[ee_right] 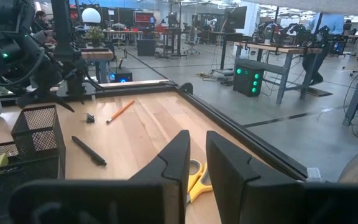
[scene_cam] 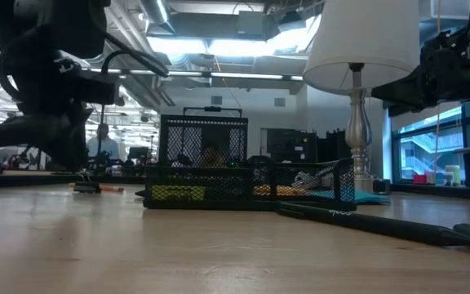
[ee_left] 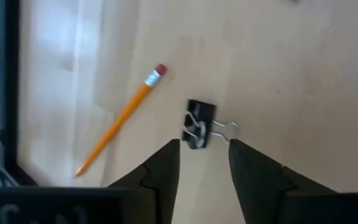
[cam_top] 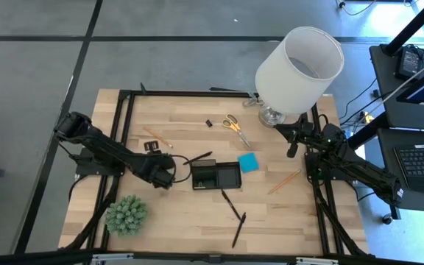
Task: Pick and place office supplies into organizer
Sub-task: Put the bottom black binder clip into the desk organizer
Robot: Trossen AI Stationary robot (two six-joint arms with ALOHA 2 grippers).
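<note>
Left pincer (ee_left: 204, 158): fingers apart, nothing between them, hovering over the worktop (cam_top: 197, 213) beside the organizer's left end.
Black clip (ee_left: 199, 123): lies flat on the wood just ahead of the left pincer's fingertips, its wire handles pointing aside; not touched.
Orange pencil (ee_left: 120, 119): just beside the clip, on the far side from the organizer, eraser end nearest the clip.
Organizer (cam_top: 216, 176): black mesh tray, next to the left pincer, between the two arms; in the low view something yellow shows through its mesh.
Blue pad (cam_top: 249, 163): touching or just off the organizer's far corner, on the side toward the right pincer.
Right pincer (ee_right: 197, 163): raised near the lamp (cam_top: 299, 66), well apart from the organizer; a narrow gap shows between its fingers and nothing is in it.
Scissors (ee_right: 196, 179): yellow handles on the worktop well ahead of the right pincer's fingertips.
Black pens (cam_top: 233, 210): two lie crossed on the near side of the organizer; another (cam_top: 197, 157) lies at its far left corner.
Second pencil (cam_top: 284, 182): between the organizer and the right arm.
Plant ball (cam_top: 126, 214): near the left arm.
</note>
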